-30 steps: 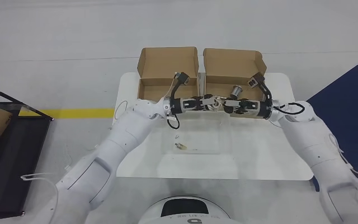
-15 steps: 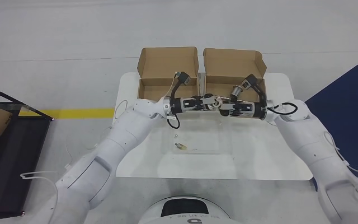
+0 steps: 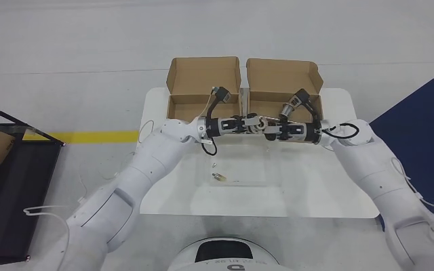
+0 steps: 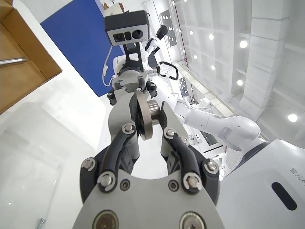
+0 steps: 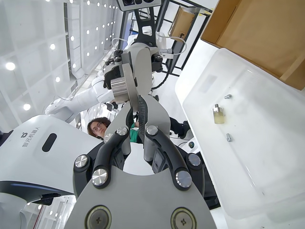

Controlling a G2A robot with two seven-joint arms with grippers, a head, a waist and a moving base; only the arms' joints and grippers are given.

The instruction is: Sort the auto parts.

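Observation:
A metal flanged disc with a round hub (image 4: 145,117) hangs in the air between both grippers, above the far edge of a clear plastic tray (image 3: 258,173). My left gripper (image 4: 149,113) is shut on it, one pad on the flange face and one on the hub end. From the opposite side my right gripper (image 5: 134,107) pinches the flange rim (image 5: 131,89). In the top view the two grippers meet tip to tip, left gripper (image 3: 253,124) and right gripper (image 3: 269,129), in front of the two cardboard boxes.
Two open cardboard boxes (image 3: 203,78) (image 3: 281,80) stand side by side at the table's back; one holds a metal rod (image 4: 13,60). In the tray lie a small yellowish cylinder (image 5: 218,116) and two small bolts (image 5: 228,96) (image 5: 228,137). A black rack (image 3: 20,169) stands left of the table.
The right arm has shifted left and turned its wrist, bringing its fingers onto the flange that the left gripper holds. The left arm has kept still.

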